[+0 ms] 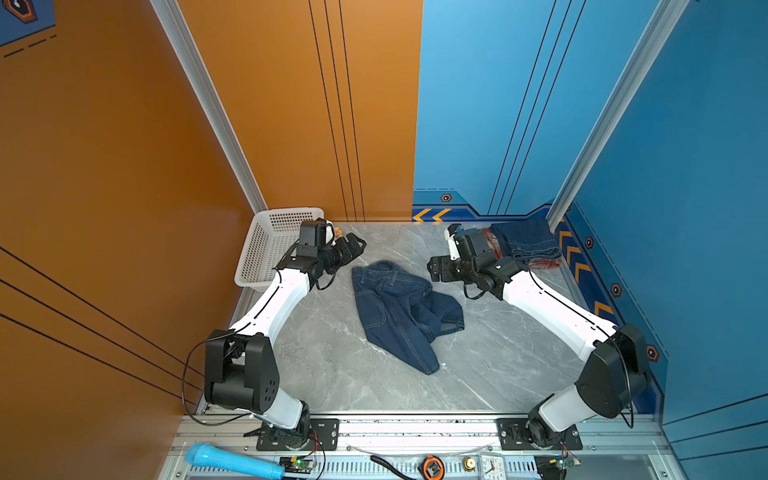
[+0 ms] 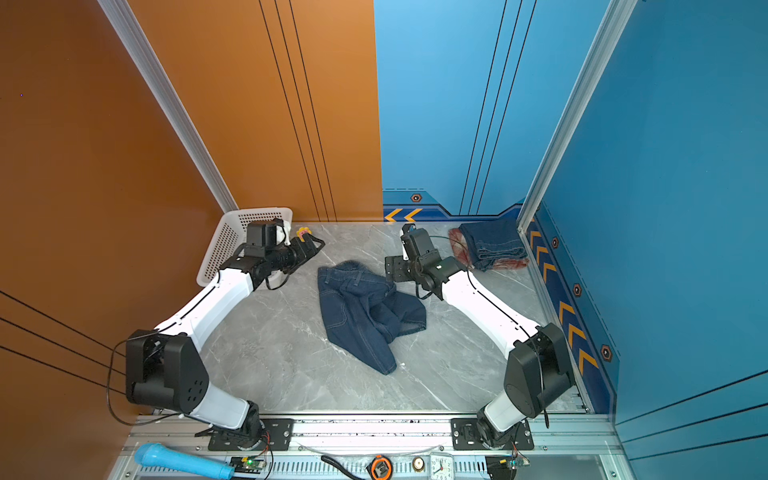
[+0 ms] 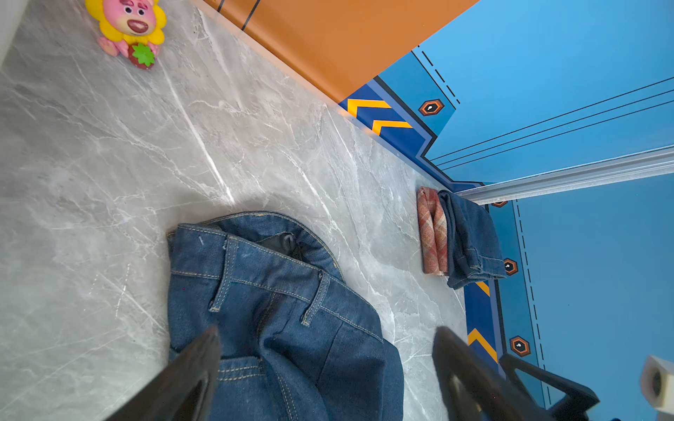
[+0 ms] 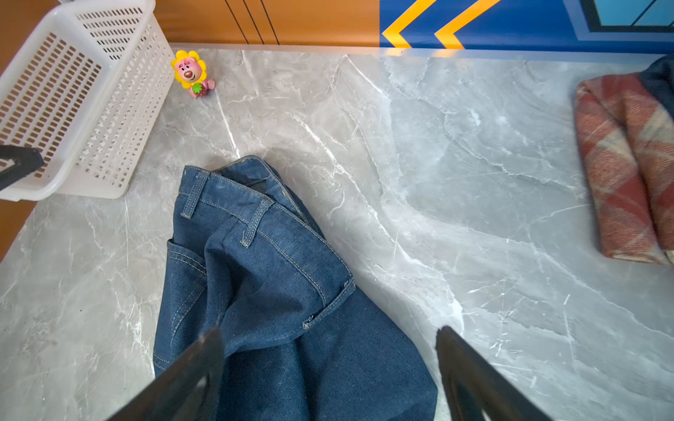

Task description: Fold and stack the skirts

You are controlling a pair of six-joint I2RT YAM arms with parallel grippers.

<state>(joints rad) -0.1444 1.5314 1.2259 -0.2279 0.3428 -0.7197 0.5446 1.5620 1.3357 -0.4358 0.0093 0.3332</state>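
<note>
Denim, the unfolded skirt [image 1: 403, 316], lies crumpled mid-tabletop [image 1: 498, 365] in both top views; the folded denim skirt [image 1: 528, 241] sits atop the plaid skirt [image 2: 459, 247] in the far right corner. Left wrist view: left gripper [image 3: 328, 330] gapes empty above it. Right wrist view: right gripper [image 4: 330, 330] likewise. Next, probably: spread it flat.

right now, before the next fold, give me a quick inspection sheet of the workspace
surface: grey marble tabletop, no spills seen
job's things: loose denim skirt crumpled mid-table; folded denim skirt stacked on folded plaid skirt, far right corner
clutter: white basket far left; pink bear toy beside it
tools: left tool open, empty; right tool open, empty
cables: black cable loops hang by each arm, off the cloth
surroundings: orange wall, blue wall; microphone, tape measure, clock on front rail
</note>
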